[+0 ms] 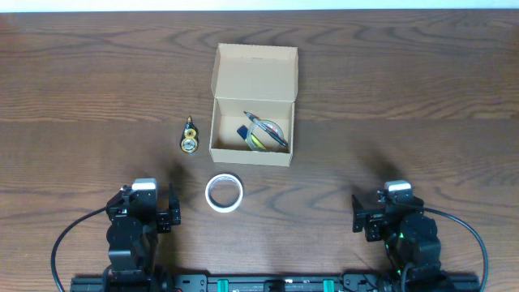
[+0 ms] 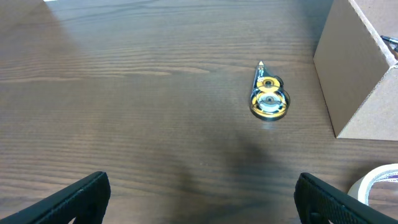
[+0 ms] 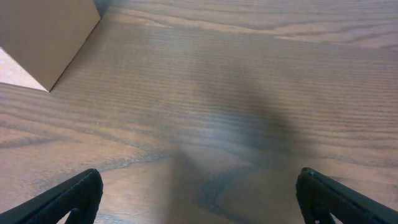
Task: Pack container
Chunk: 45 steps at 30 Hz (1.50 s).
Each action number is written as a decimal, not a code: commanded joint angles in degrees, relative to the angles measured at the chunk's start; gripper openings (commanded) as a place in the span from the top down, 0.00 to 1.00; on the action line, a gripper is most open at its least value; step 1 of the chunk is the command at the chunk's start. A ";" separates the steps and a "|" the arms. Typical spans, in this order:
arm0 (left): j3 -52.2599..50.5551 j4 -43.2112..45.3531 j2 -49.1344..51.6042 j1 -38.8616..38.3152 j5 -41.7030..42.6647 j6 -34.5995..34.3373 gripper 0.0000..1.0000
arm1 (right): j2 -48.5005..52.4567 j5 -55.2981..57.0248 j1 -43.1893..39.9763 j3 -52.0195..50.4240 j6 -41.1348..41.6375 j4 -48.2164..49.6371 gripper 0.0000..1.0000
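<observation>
With the left end effector (image 2: 201,191) and right end effector (image 3: 199,190) both spread wide and empty, we hold the left one to the left of the tape roll (image 1: 224,193), clear of the container (image 1: 251,156) wall.

One container (image 1: 254,73). One white tape roll (image 1: 220,207) just in front of it, one yellow tape dispenser (image 1: 189,139) just left of it. Inside it: one clear dispenser (image 1: 266,134), rest unclear. Two grippers: left gripper (image 2: 199,196), right gripper (image 3: 199,193).
</observation>
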 commanded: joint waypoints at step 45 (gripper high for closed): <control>56.78 -14.05 64.37 -0.22 2.12 -15.76 0.05 | -0.57 -0.44 -0.57 -0.20 -0.66 -0.09 0.01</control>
